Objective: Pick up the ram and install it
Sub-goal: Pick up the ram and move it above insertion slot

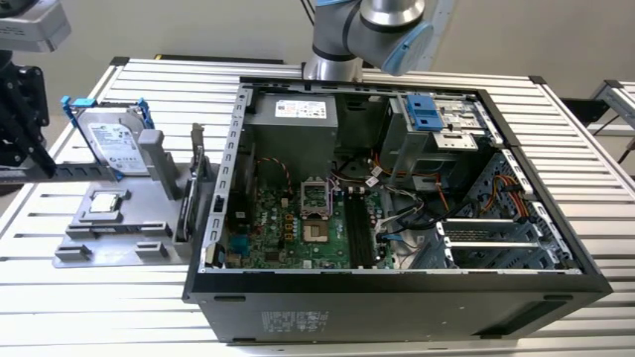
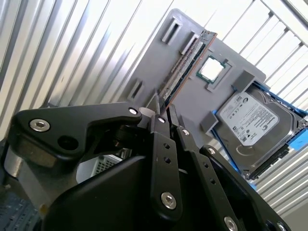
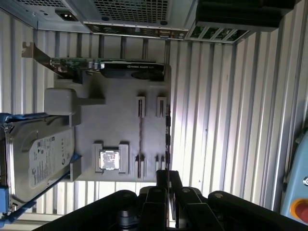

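The gripper (image 2: pixel 163 109) is clamping the ram (image 2: pixel 187 65) near its middle; the long, thin stick is showing edge-on, dark chips in a row.

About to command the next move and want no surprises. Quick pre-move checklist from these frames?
1. Claw shut on ram middle: ok.
2. Ram in line with claw, not skewed: ok in both wrist views.
3. Ram clear of holder: cannot tell.
4. Case open, slots exposed: ok.
5. Cables off the slots: cannot tell.
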